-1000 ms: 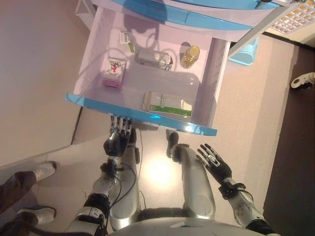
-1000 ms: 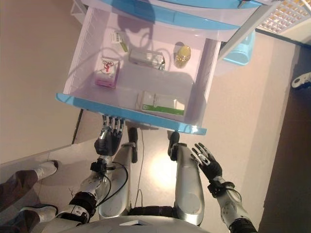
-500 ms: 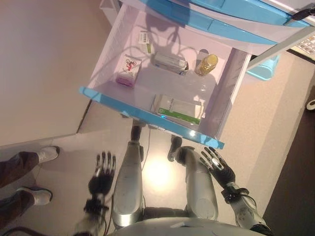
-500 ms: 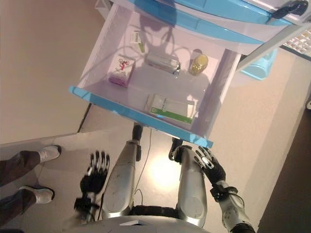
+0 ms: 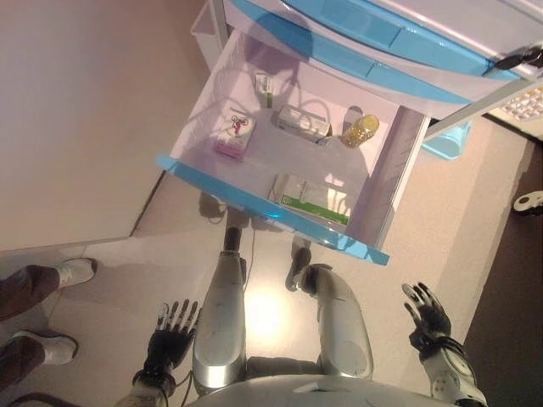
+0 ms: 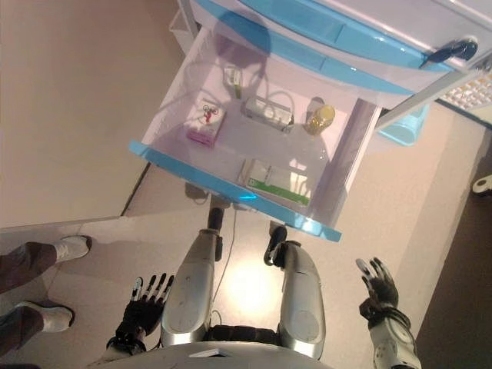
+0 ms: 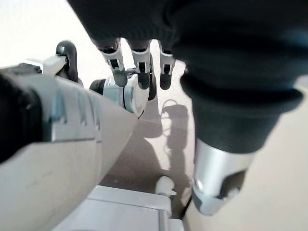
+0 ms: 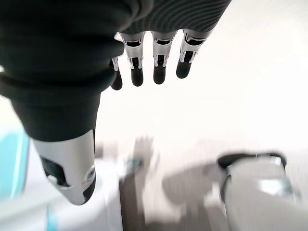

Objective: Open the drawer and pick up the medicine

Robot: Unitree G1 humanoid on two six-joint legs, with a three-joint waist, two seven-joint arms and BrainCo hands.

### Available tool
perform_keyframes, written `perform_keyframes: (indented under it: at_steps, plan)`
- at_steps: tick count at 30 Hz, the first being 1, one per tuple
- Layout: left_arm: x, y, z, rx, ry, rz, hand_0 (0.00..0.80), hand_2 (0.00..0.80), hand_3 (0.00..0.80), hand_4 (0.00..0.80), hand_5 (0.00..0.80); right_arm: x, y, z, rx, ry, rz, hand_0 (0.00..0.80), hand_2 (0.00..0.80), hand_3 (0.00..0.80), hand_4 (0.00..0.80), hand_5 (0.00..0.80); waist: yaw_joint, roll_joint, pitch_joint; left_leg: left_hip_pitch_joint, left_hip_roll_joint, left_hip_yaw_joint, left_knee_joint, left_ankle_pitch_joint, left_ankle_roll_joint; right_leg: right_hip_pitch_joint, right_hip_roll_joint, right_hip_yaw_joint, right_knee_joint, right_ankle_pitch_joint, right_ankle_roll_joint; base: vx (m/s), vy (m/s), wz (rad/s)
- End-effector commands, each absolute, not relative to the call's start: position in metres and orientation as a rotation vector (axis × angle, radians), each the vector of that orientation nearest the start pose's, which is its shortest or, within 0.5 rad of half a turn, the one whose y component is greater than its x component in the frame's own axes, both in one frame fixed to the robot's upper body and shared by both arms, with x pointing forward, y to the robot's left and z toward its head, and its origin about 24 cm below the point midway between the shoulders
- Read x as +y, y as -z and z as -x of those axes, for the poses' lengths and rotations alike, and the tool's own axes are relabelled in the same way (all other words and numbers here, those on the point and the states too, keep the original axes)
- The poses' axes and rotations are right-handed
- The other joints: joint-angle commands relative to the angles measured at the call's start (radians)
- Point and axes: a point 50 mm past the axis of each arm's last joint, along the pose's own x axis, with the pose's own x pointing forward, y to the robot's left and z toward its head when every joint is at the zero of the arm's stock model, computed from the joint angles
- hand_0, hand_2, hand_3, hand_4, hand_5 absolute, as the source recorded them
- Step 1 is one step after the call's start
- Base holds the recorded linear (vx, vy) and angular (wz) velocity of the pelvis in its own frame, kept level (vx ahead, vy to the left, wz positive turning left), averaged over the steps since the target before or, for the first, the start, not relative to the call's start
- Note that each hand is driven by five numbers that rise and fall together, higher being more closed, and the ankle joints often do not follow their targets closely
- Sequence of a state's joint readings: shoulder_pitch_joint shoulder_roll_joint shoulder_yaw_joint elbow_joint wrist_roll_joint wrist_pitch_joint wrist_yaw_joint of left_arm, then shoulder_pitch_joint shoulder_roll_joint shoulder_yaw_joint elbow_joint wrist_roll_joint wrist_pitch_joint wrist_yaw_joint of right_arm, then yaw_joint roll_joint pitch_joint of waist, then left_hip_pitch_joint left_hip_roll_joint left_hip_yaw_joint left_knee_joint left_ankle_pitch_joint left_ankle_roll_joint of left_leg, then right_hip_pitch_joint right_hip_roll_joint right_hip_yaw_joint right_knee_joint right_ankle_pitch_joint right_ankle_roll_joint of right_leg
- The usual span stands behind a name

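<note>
1. Left hand (image 5: pixel 172 331) is held low by the floor, fingers (image 7: pixel 138 67) straight and spread, nothing gripped.
2. Right hand (image 5: pixel 428 312) is held low at the right, fingers (image 8: pixel 159 62) straight, empty.
3. Drawer (image 5: pixel 254 206) is seen pulled open, well apart from both hands.
4. Inside it, near front: green-white medicine box (image 5: pixel 312 197); pink box (image 5: pixel 235 136) at left; yellow bottle (image 5: pixel 361 130) and a packet (image 5: pixel 303 123) at back.
5. Person's shoes (image 5: pixel 61 273) at far left.

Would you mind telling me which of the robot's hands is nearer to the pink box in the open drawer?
Left. The left hand hangs low below the drawer's blue front, on the pink box's side. The right hand is out past the drawer's far right corner.
</note>
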State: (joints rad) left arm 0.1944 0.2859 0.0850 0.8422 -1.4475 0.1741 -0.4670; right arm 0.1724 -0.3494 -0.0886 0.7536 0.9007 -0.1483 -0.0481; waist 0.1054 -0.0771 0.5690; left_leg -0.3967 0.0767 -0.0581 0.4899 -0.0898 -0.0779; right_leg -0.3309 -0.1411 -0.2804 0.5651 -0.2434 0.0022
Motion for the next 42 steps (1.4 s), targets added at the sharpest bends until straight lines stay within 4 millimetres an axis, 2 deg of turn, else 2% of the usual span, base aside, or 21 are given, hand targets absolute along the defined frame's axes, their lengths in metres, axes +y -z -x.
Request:
perform_keyframes:
  at_steps: [1,3,4,5,8,12,13,15,22,27,31,37,42]
  plan:
    - [0.271,0.119,-0.08,0.512,-0.474,1.173,0.0,0.0,0.0,0.0,0.0,-0.336,0.084,-0.094,0.477,0.93,-0.47,0.0,0.0,0.0,0.0,0.0,-0.018,-0.021,-0.05,0.081,-0.018,0.106,-0.112,0.014,0.119,-0.018,-0.013,0.05,0.052,0.192,0.106,0.044,-0.032,-0.08]
    - [0.274,0.118,-0.076,0.505,-0.481,1.149,0.0,0.0,0.0,0.0,0.0,-0.35,0.057,-0.101,0.305,0.982,-0.405,0.0,0.0,0.0,0.0,0.0,-0.03,-0.027,-0.051,0.091,-0.016,0.113,-0.12,0.009,0.123,-0.011,-0.012,0.058,0.037,0.208,0.115,0.023,0.006,-0.06]
    - [0.274,0.118,-0.075,0.509,-0.484,1.143,0.0,0.0,0.0,0.0,0.0,-0.352,0.05,-0.103,0.262,0.984,-0.389,0.0,0.0,0.0,0.0,0.0,-0.031,-0.027,-0.052,0.093,-0.016,0.114,-0.121,0.008,0.124,-0.01,-0.012,0.059,0.034,0.209,0.116,0.013,0.046,-0.08]
    - [0.274,0.118,-0.071,0.511,-0.496,1.134,0.0,0.0,0.0,0.0,0.0,-0.358,0.025,-0.113,0.145,0.972,-0.313,0.0,0.0,0.0,0.0,0.0,-0.04,-0.028,-0.056,0.095,-0.018,0.118,-0.122,0.003,0.128,-0.011,-0.012,0.065,0.033,0.209,0.119,0.012,0.072,-0.13]
    - [0.271,0.12,-0.063,0.521,-0.497,1.128,0.0,0.0,0.0,0.0,0.0,-0.36,-0.029,-0.129,-0.096,0.872,-0.109,0.0,0.0,0.0,0.0,0.0,-0.061,-0.023,-0.064,0.102,-0.021,0.13,-0.136,0.002,0.134,-0.017,-0.015,0.077,0.03,0.218,0.132,0.017,0.116,-0.18]
    - [0.265,0.122,-0.058,0.533,-0.491,1.126,0.0,0.0,0.0,0.0,0.0,-0.35,-0.108,-0.146,-0.374,0.714,0.251,0.0,0.0,0.0,0.0,0.0,-0.081,-0.009,-0.072,0.109,-0.029,0.144,-0.149,-0.004,0.138,-0.021,-0.021,0.091,0.013,0.222,0.145,-0.007,0.116,-0.1]
    - [0.265,0.123,-0.058,0.538,-0.486,1.115,0.0,0.0,0.0,0.0,0.0,-0.347,-0.124,-0.15,-0.431,0.677,0.317,0.0,0.0,0.0,0.0,0.0,-0.082,-0.005,-0.071,0.098,-0.027,0.154,-0.154,0.02,0.143,-0.028,-0.023,0.084,-0.001,0.242,0.133,-0.07,0.101,0.02]
    - [0.264,0.124,-0.058,0.546,-0.479,1.11,0.0,0.0,0.0,0.0,0.0,-0.34,-0.153,-0.158,-0.502,0.621,0.447,0.0,0.0,0.0,0.0,0.0,-0.083,0.0,-0.068,0.097,-0.031,0.157,-0.154,0.017,0.141,-0.023,-0.025,0.088,-0.015,0.239,0.134,-0.036,0.077,0.01]
    - [0.27,0.123,-0.064,0.545,-0.475,1.092,0.0,0.0,0.0,0.0,0.0,-0.311,-0.228,-0.189,-0.707,0.42,0.671,0.0,0.0,0.0,0.0,0.0,-0.054,-0.006,-0.049,0.091,-0.041,0.152,-0.146,0.001,0.144,0.004,-0.029,0.088,-0.067,0.254,0.141,0.002,-0.009,-0.02]
    - [0.279,0.119,-0.077,0.544,-0.448,1.046,0.0,0.0,0.0,0.0,0.0,-0.287,-0.272,-0.211,-0.802,0.28,0.794,0.0,0.0,0.0,0.0,0.0,-0.022,-0.011,-0.049,0.084,-0.045,0.144,-0.153,-0.004,0.146,0.025,-0.027,0.077,-0.109,0.264,0.142,0.008,-0.046,0.0]
    - [0.288,0.114,-0.084,0.538,-0.45,1.021,0.0,0.0,0.0,0.0,0.0,-0.271,-0.3,-0.227,-0.811,0.159,0.856,0.0,0.0,0.0,0.0,0.0,0.007,-0.016,-0.049,0.08,-0.049,0.135,-0.156,-0.003,0.146,0.041,-0.026,0.062,-0.127,0.27,0.141,0.001,-0.046,0.04]
    - [0.295,0.111,-0.088,0.534,-0.463,0.998,0.0,0.0,0.0,0.0,0.0,-0.25,-0.314,-0.252,-0.723,0.014,0.905,0.0,0.0,0.0,0.0,0.0,0.047,-0.016,-0.049,0.076,-0.058,0.113,-0.16,-0.001,0.147,0.056,-0.031,0.038,-0.138,0.263,0.131,0.016,-0.03,0.11]
    - [0.294,0.112,-0.088,0.557,-0.454,0.993,0.0,0.0,0.0,0.0,0.0,-0.238,-0.309,-0.275,-0.616,-0.085,0.879,0.0,0.0,0.0,0.0,0.0,0.074,-0.004,-0.049,0.061,-0.07,0.095,-0.152,-0.001,0.145,0.055,-0.037,0.02,-0.139,0.24,0.114,0.013,-0.004,0.1]
